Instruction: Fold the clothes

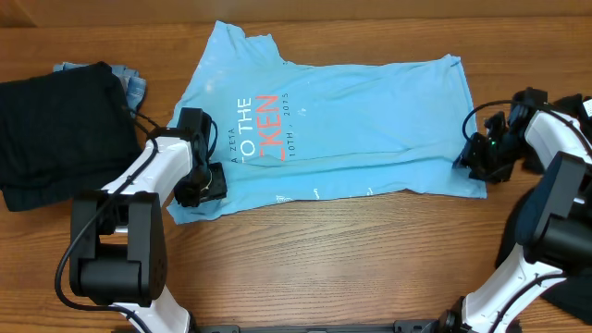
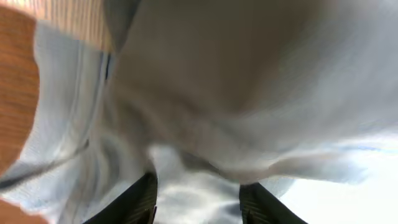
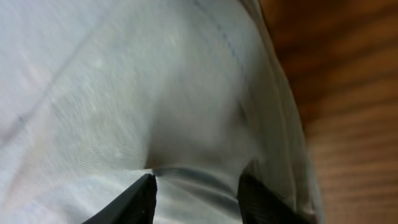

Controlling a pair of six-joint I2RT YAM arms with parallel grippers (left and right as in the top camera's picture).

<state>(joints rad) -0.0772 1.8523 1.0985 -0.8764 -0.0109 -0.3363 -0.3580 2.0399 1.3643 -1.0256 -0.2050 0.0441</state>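
A light blue T-shirt with white and red print lies spread on the wooden table, its lower part folded up. My left gripper is pressed down on the shirt's near left corner. In the left wrist view its fingers stand apart with blue cloth bunched between and ahead of them. My right gripper is on the shirt's near right corner. In the right wrist view its fingers are also apart, with a fold of the cloth between them, next to the hem.
A pile of black clothing lies at the left edge, with a folded denim piece behind it. A dark item shows at the bottom right corner. Bare wood runs along the front.
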